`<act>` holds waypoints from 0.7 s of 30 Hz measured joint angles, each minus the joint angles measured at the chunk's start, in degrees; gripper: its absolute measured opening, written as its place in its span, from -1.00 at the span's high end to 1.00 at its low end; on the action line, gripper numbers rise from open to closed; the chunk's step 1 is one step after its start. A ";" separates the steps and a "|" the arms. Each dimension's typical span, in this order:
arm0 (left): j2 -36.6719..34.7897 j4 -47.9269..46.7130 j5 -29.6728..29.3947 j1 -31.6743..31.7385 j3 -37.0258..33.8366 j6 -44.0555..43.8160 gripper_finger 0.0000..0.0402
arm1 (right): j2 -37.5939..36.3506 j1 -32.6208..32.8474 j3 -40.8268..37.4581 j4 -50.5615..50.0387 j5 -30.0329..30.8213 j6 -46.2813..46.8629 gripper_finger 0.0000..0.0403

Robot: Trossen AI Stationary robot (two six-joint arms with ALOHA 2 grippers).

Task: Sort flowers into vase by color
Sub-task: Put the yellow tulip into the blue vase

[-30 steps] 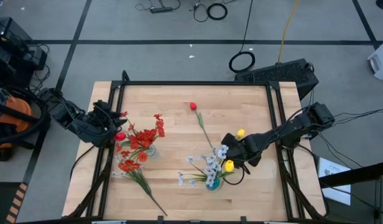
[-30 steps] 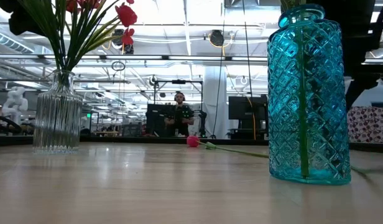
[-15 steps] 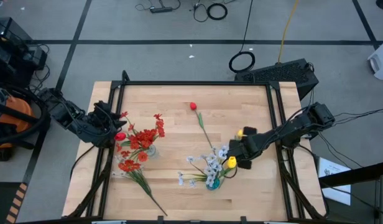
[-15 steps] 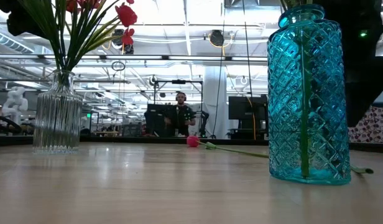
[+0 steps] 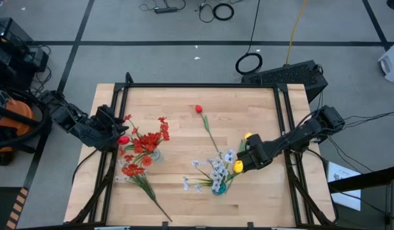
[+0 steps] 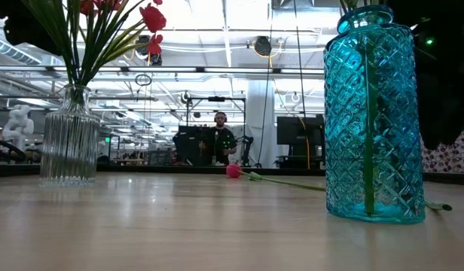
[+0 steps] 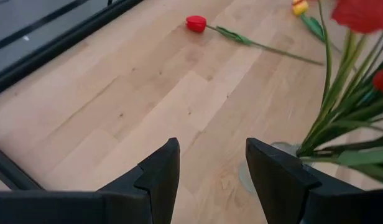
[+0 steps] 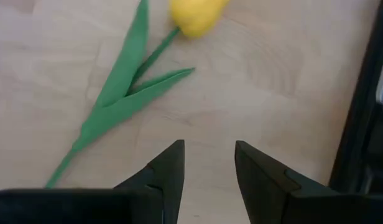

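High view: right gripper (image 5: 246, 157) sits low over the table between the teal vase (image 5: 217, 188) and the table's right edge, arm stretched in from the right rail, wrist pitched down. In the right wrist view its fingers (image 8: 170, 171) are parted a little and hold nothing; a yellow tulip (image 8: 190, 17) lies flat on the wood just ahead of them, its leaf and stalk trailing off to one side. Another yellow bloom (image 5: 236, 168) is just beside the gripper on the vase side, among the white sprays (image 5: 216, 167) in the teal vase.

Step in hand, as a guess: picking the loose yellow tulip. The next move calls for lining the fingers across the thin stalk below the head, lowering and closing.

Left gripper (image 5: 118, 130) waits near the table's left edge, next to the clear vase (image 5: 152, 153) of red flowers (image 5: 144, 142); fingers (image 7: 160, 174) apart, empty. A red tulip (image 5: 199, 109) lies well ahead of it, mid-table, not yet sorted. Another red stem (image 5: 134, 170) lies on the table beside the clear vase.
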 joint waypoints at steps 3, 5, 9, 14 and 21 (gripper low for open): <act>0.00 0.00 0.07 0.02 0.00 2.17 0.06 | -0.20 0.12 0.00 0.39 -0.41 6.85 0.34; 0.00 -0.01 0.07 0.01 0.01 2.41 0.06 | -0.86 -0.55 -0.02 3.05 -0.69 11.05 0.34; -0.02 0.00 0.17 0.02 0.00 2.38 0.06 | -0.70 -2.15 0.00 11.22 -0.61 16.22 0.34; -0.02 0.00 0.51 0.00 0.00 2.41 0.06 | 1.01 -4.43 0.00 17.18 -0.49 17.77 0.34; 0.00 0.00 0.53 0.02 0.00 3.97 0.06 | 6.77 -6.79 0.00 20.61 -6.32 14.86 0.34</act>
